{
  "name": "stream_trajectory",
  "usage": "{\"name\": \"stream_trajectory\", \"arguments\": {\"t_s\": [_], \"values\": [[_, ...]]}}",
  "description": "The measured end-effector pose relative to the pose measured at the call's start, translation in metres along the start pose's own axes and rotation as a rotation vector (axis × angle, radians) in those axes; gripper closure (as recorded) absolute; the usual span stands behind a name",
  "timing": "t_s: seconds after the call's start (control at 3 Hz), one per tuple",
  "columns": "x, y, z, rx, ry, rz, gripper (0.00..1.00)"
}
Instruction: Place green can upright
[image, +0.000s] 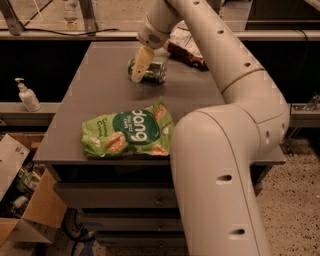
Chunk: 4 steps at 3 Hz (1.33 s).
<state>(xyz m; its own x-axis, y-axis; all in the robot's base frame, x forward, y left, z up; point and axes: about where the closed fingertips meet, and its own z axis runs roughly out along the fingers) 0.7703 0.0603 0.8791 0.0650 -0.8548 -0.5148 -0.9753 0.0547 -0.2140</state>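
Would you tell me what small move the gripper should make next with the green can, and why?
Probably ease the gripper down around the green can for a hold. The can lies on its side on the table, the gripper sits at one end of it, and the can likely must be held before it is tipped upright.

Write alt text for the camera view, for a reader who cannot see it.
The green can lies on its side toward the back of a grey table, with the robot's gripper down at one end of it. A bright-green snack bag lies flat near the front edge, and a brown packet sits beyond the can.
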Motion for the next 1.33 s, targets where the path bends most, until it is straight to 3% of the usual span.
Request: {"name": "stream_trajectory", "arguments": {"t_s": [0.67,1.33], "values": [[0.011,0.005,0.02,-0.035,0.151,-0.013,0.0],[0.028,0.002,0.028,-0.041,0.259,-0.027,0.0]]}}
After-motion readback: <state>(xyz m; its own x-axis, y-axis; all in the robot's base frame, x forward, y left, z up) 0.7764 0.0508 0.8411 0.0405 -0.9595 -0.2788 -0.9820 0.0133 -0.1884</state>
